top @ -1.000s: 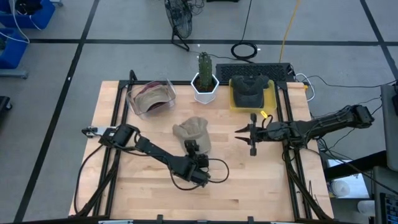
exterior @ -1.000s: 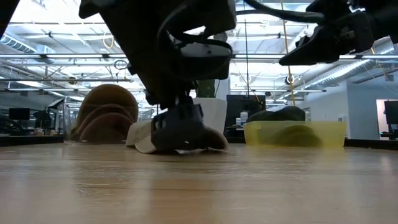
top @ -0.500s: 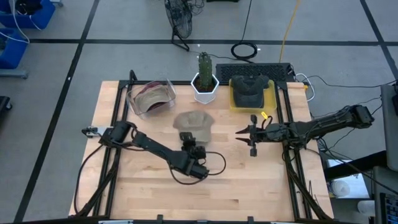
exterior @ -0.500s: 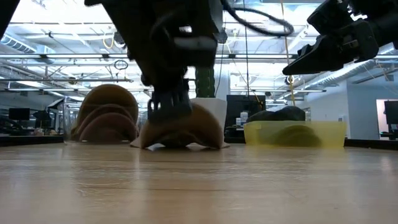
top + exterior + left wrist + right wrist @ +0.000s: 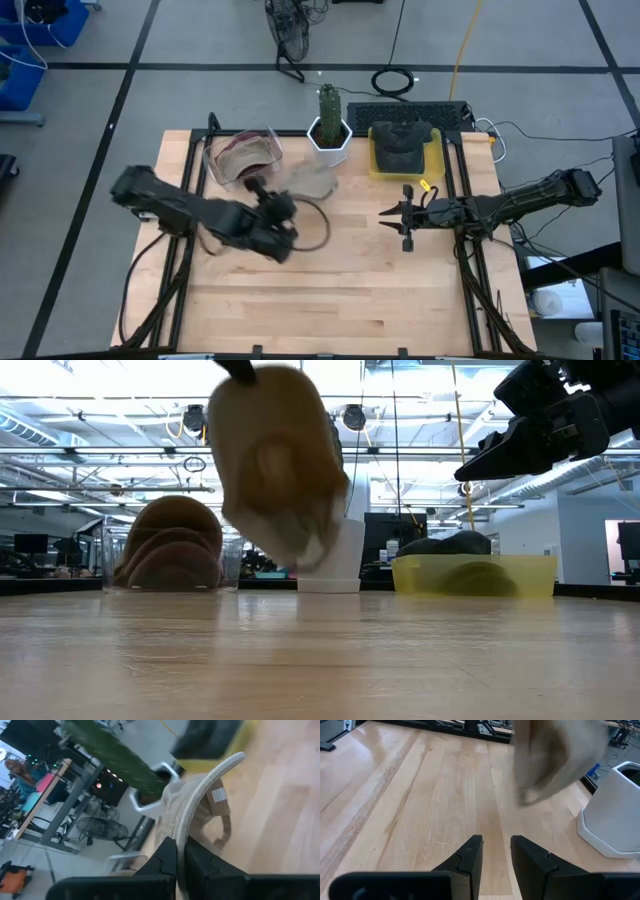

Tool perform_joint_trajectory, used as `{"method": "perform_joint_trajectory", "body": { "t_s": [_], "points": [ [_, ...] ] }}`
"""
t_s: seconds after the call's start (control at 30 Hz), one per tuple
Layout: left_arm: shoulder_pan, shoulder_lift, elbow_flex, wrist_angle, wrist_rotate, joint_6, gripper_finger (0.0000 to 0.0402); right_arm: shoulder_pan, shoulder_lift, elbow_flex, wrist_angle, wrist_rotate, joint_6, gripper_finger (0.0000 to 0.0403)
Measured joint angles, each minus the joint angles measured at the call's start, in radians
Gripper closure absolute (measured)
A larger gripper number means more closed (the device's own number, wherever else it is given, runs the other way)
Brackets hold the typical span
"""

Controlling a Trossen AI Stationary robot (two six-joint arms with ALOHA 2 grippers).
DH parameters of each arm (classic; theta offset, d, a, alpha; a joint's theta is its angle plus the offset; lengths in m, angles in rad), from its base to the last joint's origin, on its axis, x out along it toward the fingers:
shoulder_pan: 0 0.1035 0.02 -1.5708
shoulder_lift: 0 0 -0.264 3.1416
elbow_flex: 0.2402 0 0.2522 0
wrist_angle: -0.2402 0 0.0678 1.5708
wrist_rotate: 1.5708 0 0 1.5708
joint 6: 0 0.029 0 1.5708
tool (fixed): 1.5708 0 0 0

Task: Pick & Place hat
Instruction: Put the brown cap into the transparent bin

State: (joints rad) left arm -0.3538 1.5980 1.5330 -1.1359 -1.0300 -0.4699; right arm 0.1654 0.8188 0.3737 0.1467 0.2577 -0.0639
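The left tool (image 5: 177,857) pinches the brim of the tan hat (image 5: 280,465), its fingers pressed together on the fabric. The hat hangs clear of the desk (image 5: 400,290), near the clear bin (image 5: 243,157) of hats and the white pot (image 5: 329,143). In the low view the hat hangs in front of the pot. The right tool (image 5: 385,212) hovers over the right half of the desk, fingers slightly spread and holding nothing, near the yellow bin (image 5: 432,155).
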Motion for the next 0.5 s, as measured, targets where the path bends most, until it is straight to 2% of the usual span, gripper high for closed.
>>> {"method": "perform_joint_trajectory", "body": {
  "t_s": [0.23,0.43,0.5],
  "points": [
    [0.000,-0.183,0.000,-0.039,-0.018,0.065,0.0389,0.000,0.000,0.000,0.000,0.000,-0.001,0.0314],
    [0.000,-0.257,0.000,-0.055,-0.009,0.099,0.0389,0.000,0.000,0.000,-0.001,0.000,-0.001,0.0314],
    [0.000,-0.269,0.003,-0.115,-0.008,0.101,0.0389,0.000,0.000,0.000,-0.001,0.000,-0.001,0.0314]
  ]
}}
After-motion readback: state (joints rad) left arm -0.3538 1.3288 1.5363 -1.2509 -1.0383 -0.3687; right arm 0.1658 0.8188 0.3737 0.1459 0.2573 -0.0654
